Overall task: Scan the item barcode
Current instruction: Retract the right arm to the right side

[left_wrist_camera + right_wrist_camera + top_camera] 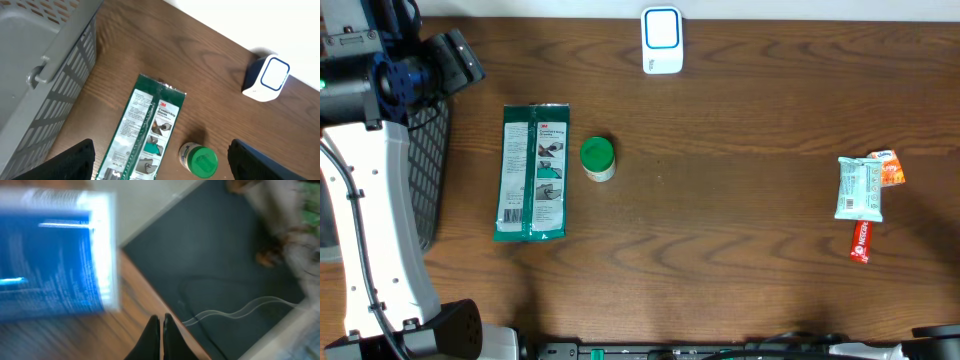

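Looking down from the top, going left to right, I see one grey basket (428,170) at the left edge of the tabletop (720,200). Next comes one green packet (532,172) lying flat, and one little jar (597,158) with a green lid just beside it. One white scanner (662,40) with a blue face stands at the far edge, well apart from them. Way over on the right lie three small things close together. They are one pale packet (860,188), one orange packet (888,168) touching its top corner, and one red packet (861,241) right below it.

The left wrist view shows the basket (45,75), the green packet (145,130), the little jar (199,160) and the scanner (266,78) from closer up. The three small things show only from the top. The left hand (160,150) hangs above the green packet. Its two black fingers (75,162) are spread wide and hold nothing.

Only the right wrist view shows the right hand (161,335), and that view is blurry. Its fingers are pressed tight together with nothing between them. To its left is one blue pack (50,255) with white writing, seen in no other view. I cannot tell if it lies on the wood. To the right is dark floor (225,255) with one thin pale cable (235,311).
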`<state>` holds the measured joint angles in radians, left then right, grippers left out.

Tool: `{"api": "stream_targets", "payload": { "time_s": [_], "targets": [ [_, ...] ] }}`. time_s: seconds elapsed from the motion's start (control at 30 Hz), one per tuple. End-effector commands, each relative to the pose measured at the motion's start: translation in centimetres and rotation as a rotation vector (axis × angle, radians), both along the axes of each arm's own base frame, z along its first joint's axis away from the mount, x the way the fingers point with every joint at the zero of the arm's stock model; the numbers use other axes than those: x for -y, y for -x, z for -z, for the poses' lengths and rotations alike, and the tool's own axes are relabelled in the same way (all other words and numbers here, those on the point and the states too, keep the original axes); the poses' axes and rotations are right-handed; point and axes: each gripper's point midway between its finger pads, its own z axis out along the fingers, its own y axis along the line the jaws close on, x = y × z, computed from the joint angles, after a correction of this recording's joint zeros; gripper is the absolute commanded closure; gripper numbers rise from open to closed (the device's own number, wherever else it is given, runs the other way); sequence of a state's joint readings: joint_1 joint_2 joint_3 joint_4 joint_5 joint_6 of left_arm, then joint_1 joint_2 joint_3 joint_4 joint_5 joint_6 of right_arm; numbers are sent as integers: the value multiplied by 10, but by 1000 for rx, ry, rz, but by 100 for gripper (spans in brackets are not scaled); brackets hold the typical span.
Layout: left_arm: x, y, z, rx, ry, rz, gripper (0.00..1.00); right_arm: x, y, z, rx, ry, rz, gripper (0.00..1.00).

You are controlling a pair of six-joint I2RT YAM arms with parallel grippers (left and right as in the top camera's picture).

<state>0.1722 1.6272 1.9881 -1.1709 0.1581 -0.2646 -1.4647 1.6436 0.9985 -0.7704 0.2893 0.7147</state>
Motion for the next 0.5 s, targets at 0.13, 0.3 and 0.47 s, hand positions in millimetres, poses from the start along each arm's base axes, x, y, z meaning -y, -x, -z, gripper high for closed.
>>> {"api": "stream_targets", "payload": {
  "time_s": [0.13,0.3,0.47],
  "targets": [
    [0,0,0,0,0,7,15,17,-62,40,188,102,-281,99],
    [0,0,-1,0,-1,7,15,37,-145,41,82,175,-691,99],
    [0,0,-1,0,-1,7,15,9,-265,44,200,214,-1167,85]
  ]
}}
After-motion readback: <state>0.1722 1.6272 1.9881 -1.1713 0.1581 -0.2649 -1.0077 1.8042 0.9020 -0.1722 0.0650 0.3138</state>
